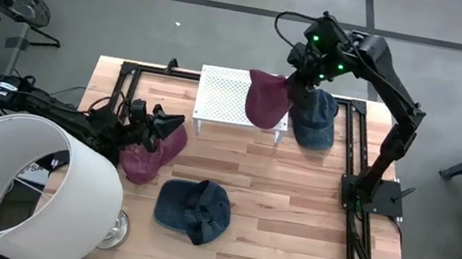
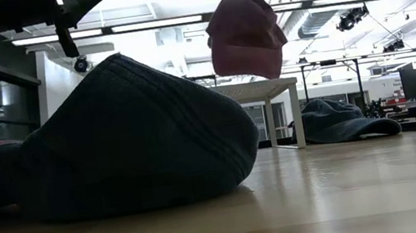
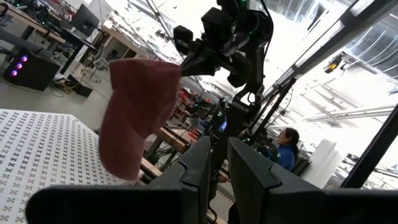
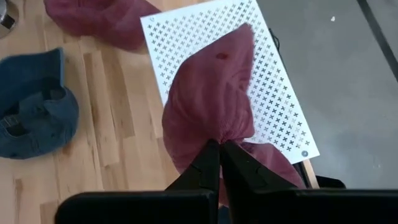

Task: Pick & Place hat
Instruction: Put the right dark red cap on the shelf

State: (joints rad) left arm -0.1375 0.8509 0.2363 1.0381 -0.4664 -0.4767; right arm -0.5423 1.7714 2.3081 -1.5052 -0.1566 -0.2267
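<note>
Above the white rack [image 1: 235, 93], my right end effector [image 1: 292, 85] is clamped on the maroon hat [image 1: 267, 98], lifted; placing it remains, I judge.

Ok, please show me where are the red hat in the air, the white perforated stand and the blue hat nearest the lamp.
lifted maroon hat [image 1: 267, 100], high view, on its crown
white perforated stand [image 1: 223, 91], high view, on its bare top
front blue hat [image 1: 192, 209], high view, on its crown
</note>
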